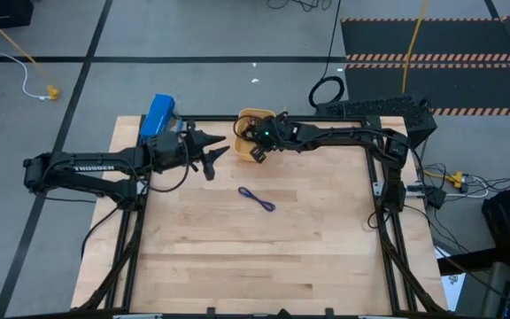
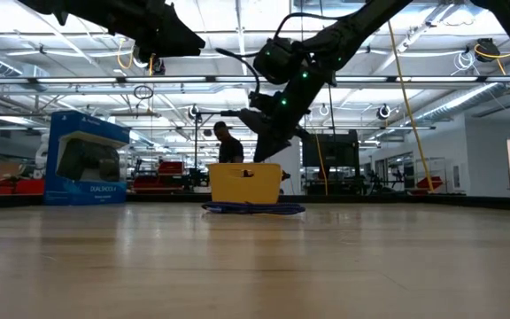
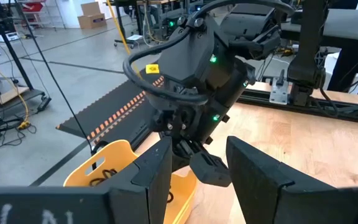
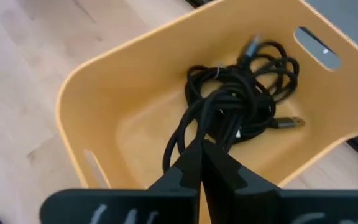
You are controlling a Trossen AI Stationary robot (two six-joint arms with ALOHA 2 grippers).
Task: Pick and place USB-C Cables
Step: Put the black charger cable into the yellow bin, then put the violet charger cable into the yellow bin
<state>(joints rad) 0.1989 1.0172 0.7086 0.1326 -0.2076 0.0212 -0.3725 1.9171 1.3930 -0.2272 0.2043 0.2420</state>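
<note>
An orange tray (image 1: 248, 120) (image 4: 135, 81) stands at the table's far edge. Black USB-C cables (image 4: 247, 87) lie tangled on its floor. My right gripper (image 4: 201, 146) (image 1: 257, 152) slants down into the tray from the right and is shut, empty, above the black tangle. The blue-purple USB-C cable (image 1: 257, 199) (image 2: 253, 209) lies flat on the wood in front of the tray. Left of the tray, my left gripper (image 1: 220, 152) hangs open above the table, pointing at the right gripper, with nothing between its fingers. My right gripper holds nothing between its two fingertips, above the near edge of the tangle. The fingers slant down into the tray from above. The tangle lies on the tray floor.
A blue box (image 1: 159, 115) (image 2: 87, 159) stands at the table's far left corner. A thick black cord ring (image 1: 328, 91) and a yellow cord (image 1: 414, 44) lie on the floor beyond the table. Bare wood (image 1: 264, 257) fills the near half.
</note>
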